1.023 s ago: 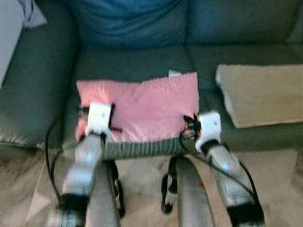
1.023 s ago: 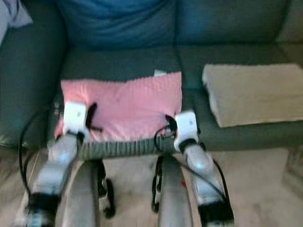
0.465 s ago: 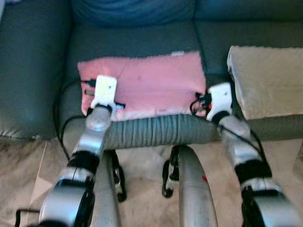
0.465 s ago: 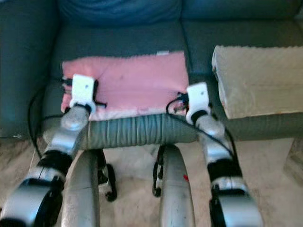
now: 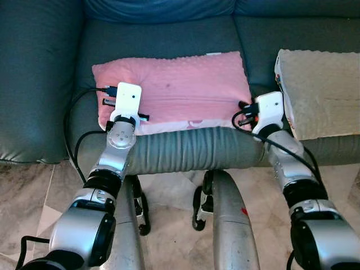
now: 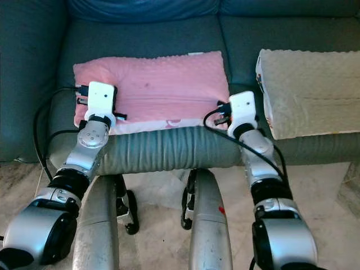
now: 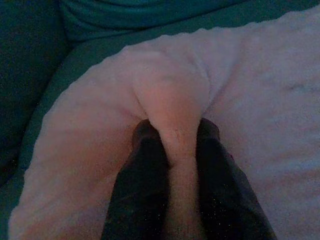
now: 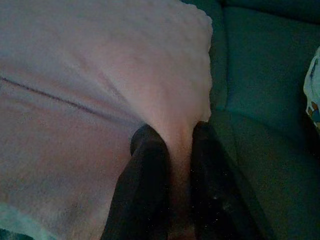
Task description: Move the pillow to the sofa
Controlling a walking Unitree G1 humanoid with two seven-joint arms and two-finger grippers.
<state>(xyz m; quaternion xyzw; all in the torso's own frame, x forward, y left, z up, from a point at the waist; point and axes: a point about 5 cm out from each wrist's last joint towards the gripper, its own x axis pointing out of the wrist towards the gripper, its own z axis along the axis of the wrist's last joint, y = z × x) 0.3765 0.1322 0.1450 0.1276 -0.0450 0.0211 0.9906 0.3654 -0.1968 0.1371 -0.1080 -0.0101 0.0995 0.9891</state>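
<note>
**Fingers Pinching Pillow at Both Ends, Pillow Resting on Sofa Seat**

Gripping with two sets of fingers, one per arm. Left fingers (image 7: 142, 165) closing narrow on a raised fold of the pink pillow (image 5: 180, 84) near its left end, fabric bunching up between the two black pads. Right fingers (image 8: 150, 170) closing likewise on a pinch of fabric at the pillow's right front corner, close to the seam between seat cushions. Holding at opposite ends, judged as a means of keeping the soft body level and spread rather than sagging from a single grip.

Lying flat on the dark sofa (image 5: 169, 39), long side running along the seat, front edge just behind the rolled front lip of the cushion. Resting fully on the seat, so judging the transfer as nearly complete, with release and withdrawal of both arms remaining. Reaching in low over the front lip with the left gripper (image 5: 121, 109) and the right gripper (image 5: 256, 115), wrists angling forward so the fingers approach the fabric along the seat surface.

Counting: one pink pillow; one beige cushion (image 5: 320, 90) just beside it on the neighbouring seat, not touching the pink one; two silver arms; two fingers per gripper, four in total.
</note>
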